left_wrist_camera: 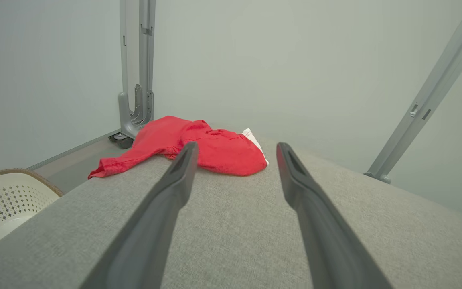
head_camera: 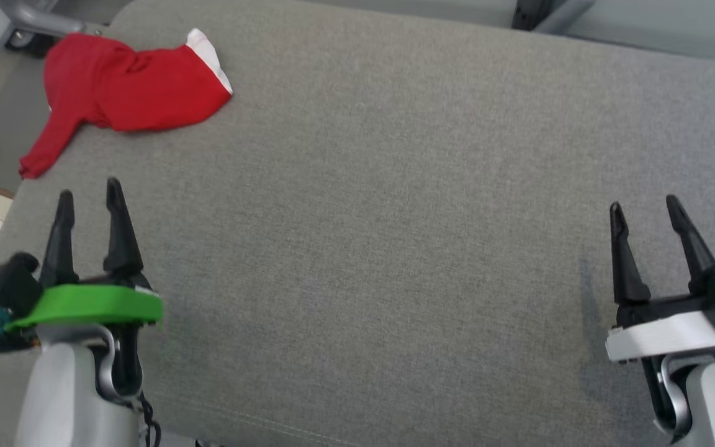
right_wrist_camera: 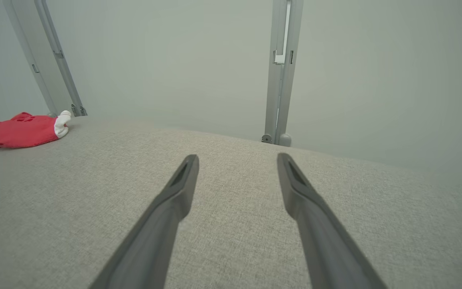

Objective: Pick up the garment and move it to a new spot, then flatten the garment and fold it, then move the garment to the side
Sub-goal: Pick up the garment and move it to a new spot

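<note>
Left hand [head_camera: 89, 189] and right hand [head_camera: 643, 203] are both released. A sloppy pinch could drag the garment [head_camera: 128, 93] off the worktop [head_camera: 395, 217] corner.

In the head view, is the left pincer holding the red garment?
No, the left pincer stands open and empty, apart from the red garment, which lies at the far left corner of the grey surface.
</note>
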Motion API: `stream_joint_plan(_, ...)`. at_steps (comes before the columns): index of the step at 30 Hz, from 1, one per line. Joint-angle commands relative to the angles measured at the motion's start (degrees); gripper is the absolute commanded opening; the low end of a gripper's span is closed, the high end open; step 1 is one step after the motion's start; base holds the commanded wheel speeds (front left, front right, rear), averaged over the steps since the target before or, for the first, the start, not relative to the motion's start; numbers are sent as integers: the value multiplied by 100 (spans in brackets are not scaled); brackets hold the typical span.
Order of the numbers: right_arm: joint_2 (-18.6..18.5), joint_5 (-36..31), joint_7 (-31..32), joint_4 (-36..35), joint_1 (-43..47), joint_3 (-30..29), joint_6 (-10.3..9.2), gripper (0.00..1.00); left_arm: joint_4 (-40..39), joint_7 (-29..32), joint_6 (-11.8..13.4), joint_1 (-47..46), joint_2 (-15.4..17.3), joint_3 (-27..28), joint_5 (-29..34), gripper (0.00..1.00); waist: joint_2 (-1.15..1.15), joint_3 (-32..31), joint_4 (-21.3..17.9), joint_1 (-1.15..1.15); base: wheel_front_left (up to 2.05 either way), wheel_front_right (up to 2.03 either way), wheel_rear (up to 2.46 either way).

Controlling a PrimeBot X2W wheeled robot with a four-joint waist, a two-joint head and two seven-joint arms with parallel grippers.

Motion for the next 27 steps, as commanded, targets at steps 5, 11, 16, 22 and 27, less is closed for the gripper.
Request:
stream_joint_plan(5, -211, -88, -17, -261, -586, 72, -6, 100, 419, 2, -17, -1135, 404, -230, -577, 100, 0, 1849, -394, 0, 0, 0, 0)
stream_joint_plan(11, -343, -138, -17, -528, -852, 135, -6, 100, 1229, 26, -18, -2243, 986, -491, -1282, 100, 0, 2357, -504, 0, 0, 0, 0)
stream_joint_plan(16, -431, -183, -17, -765, -926, 223, -6, 100, 2060, 175, -18, -3073, 1396, -660, -1877, 100, 0, 2619, -592, 0, 0, 0, 0)
stream_joint_plan(22, -539, -218, -1, -938, -899, 288, -7, 100, 3108, 466, -19, -3766, 1694, -753, -2420, 100, 0, 2844, -707, 0, 0, 0, 0)
stream_joint_plan(27, -593, -255, 15, -1047, -796, 273, -9, 100, 3795, 476, -19, -4101, 1867, -857, -2650, 100, 0, 2951, -791, 0, 0, 0, 0)
